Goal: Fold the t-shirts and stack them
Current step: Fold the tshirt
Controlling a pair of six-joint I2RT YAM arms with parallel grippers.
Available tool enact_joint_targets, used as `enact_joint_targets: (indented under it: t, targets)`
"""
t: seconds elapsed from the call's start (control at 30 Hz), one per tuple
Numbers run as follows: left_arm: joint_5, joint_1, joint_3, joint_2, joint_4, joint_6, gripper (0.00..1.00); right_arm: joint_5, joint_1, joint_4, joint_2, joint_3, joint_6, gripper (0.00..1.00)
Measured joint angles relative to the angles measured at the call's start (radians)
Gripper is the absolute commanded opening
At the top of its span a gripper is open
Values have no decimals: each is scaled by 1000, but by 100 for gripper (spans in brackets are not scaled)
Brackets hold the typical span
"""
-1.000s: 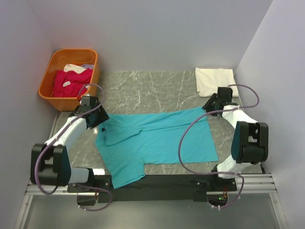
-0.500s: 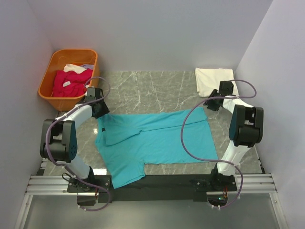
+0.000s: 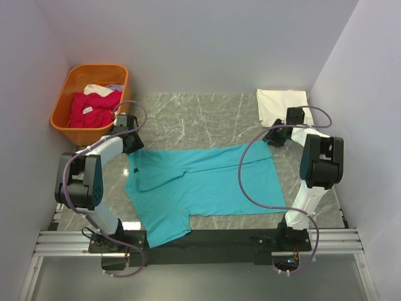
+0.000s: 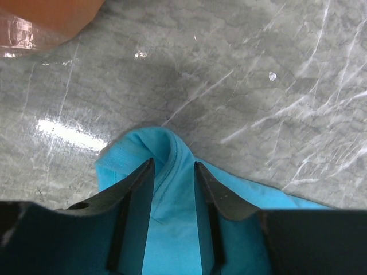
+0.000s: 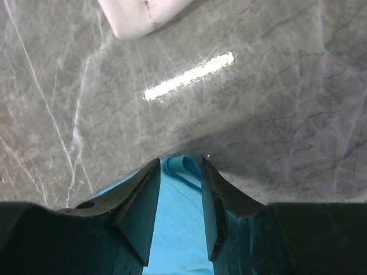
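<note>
Left pincer (image 4: pixel 173 165): part open over a raised ridge of cloth at the far left corner of the plain turquoise-teal cotton t-shirt (image 3: pixel 207 188).
Right pincer (image 5: pixel 179 162): part open over the shirt's far right corner, not yet pinching it.
Shirt: spread across the middle of the grey marbled table (image 3: pixel 188 119).
Step, as I judge it: fold the far edge over toward the near edge.
How: pinch and lift both corners together and level, keep the edge taut between them, and lay it down before letting go.
Risk: both pinches could be shallow and slip.
Stack spot: the folded white cloth t-shirt (image 3: pixel 282 106), far right.
</note>
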Motion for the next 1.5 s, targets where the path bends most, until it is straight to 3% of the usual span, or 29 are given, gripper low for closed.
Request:
enact_joint_targets:
  t: [0.2, 0.47, 0.73, 1.1, 1.5]
  targets:
    - [-2, 0, 0, 1, 3, 2, 31, -23, 0, -7, 0, 0, -24, 39]
    - [-11, -1, 0, 3, 4, 10, 15, 5, 0, -26, 3, 1, -27, 18]
    - [-29, -5, 0, 14, 23, 17, 28, 25, 0, -39, 13, 11, -23, 18]
    - [-45, -8, 6, 50, 81, 19, 20, 34, 0, -40, 13, 11, -22, 15]
    - [-130, -39, -2, 51, 74, 13, 33, 46, 0, -40, 13, 11, -5, 11]
